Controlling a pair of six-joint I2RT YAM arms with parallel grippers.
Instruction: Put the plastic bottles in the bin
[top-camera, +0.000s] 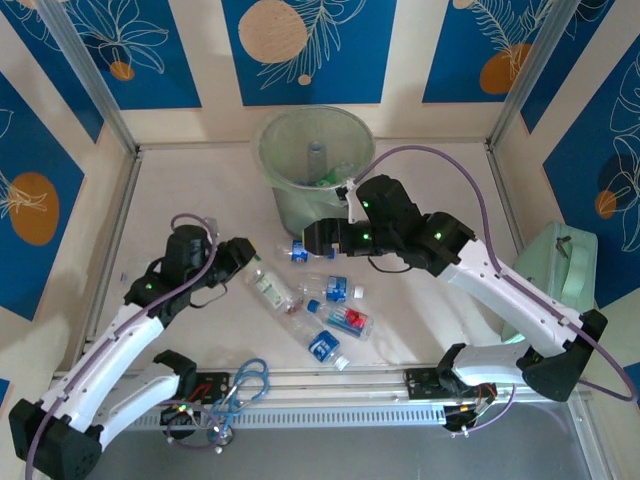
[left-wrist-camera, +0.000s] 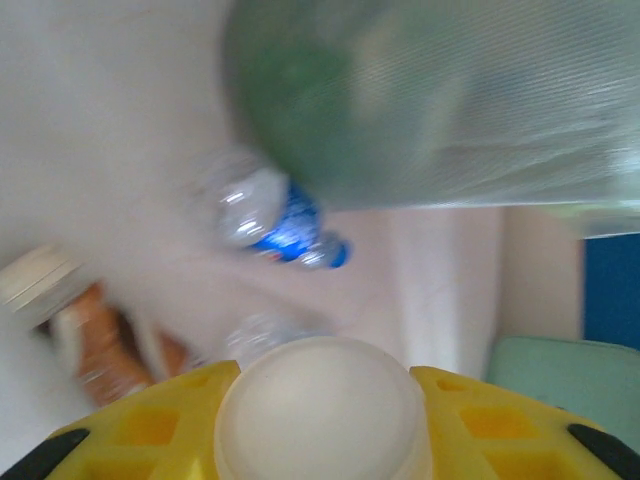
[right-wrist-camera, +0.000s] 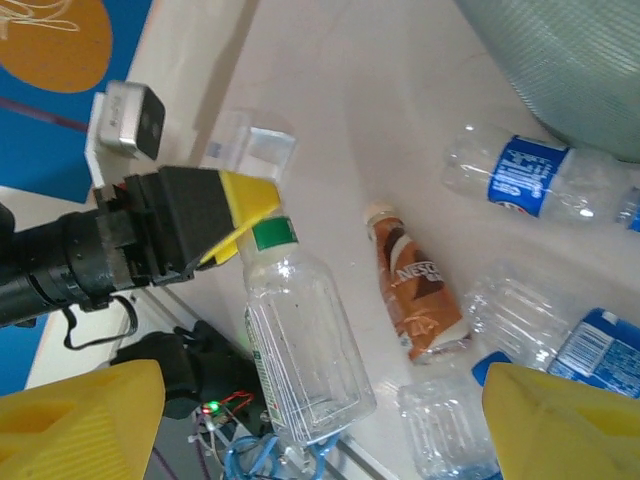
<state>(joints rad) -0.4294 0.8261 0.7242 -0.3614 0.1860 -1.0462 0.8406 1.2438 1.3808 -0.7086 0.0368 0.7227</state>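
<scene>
Clear bottle (right-wrist-camera: 300, 340) is clenched by left tool (right-wrist-camera: 255, 225) (right tool (right-wrist-camera: 320, 415) spread, empty).

A robot lab cell: a pale table (top-camera: 190, 190) boxed by blue leaf-printed panels (top-camera: 330, 50) on aluminium posts (top-camera: 88, 75), slotted rail (top-camera: 330, 411) along the near edge.

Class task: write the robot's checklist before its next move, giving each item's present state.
1. Left gripper closed on the clear bottle at its cap end: ok.
2. Right gripper open, holding nothing: ok.
3. Bin upright, top open: ok.
4. Clear bottle lifted off the table: cannot tell.
5. Table cleared of bottles: not ok; the brown-labelled bottle and others lie there.
</scene>
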